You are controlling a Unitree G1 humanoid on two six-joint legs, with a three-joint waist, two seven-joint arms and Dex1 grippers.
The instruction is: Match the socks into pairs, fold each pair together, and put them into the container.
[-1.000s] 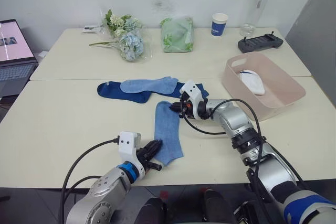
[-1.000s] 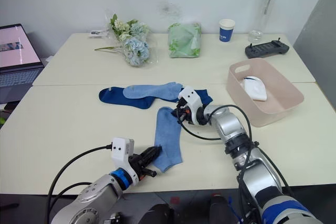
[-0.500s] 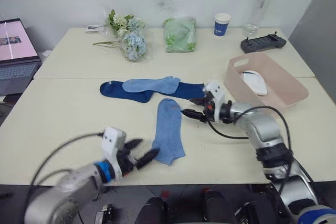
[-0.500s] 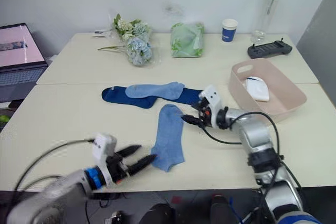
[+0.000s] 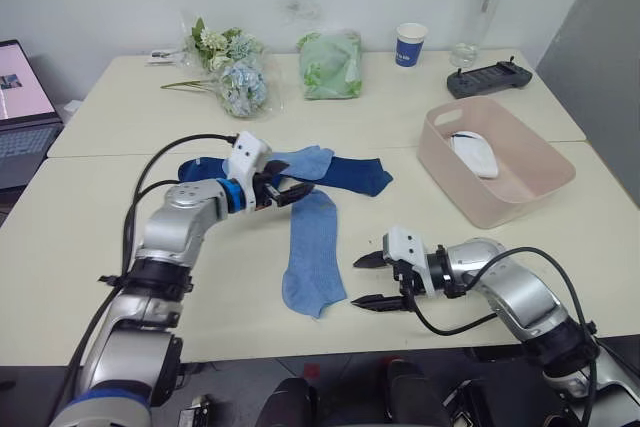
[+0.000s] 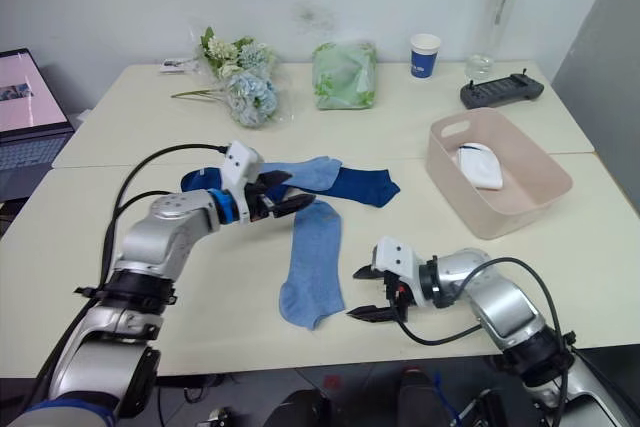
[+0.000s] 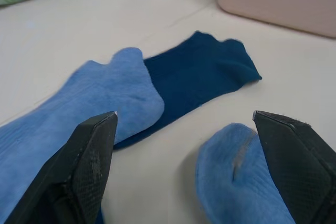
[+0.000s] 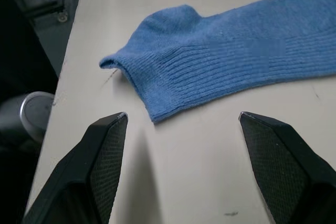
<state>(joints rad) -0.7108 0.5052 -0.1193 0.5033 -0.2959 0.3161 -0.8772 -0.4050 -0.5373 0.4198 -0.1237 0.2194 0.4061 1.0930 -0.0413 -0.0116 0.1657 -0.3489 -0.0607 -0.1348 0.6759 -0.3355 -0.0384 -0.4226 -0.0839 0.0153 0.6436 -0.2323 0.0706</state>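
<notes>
Both hands wide beside socks

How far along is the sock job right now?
Done: a white sock bundle lies in the pink tub. In hand: nothing is gripped; the left gripper is open by the upper light blue sock, and the right gripper is open beside the cuff of the lower light blue sock. Left: pairing the blues and the navy socks, folding, binning.
</notes>
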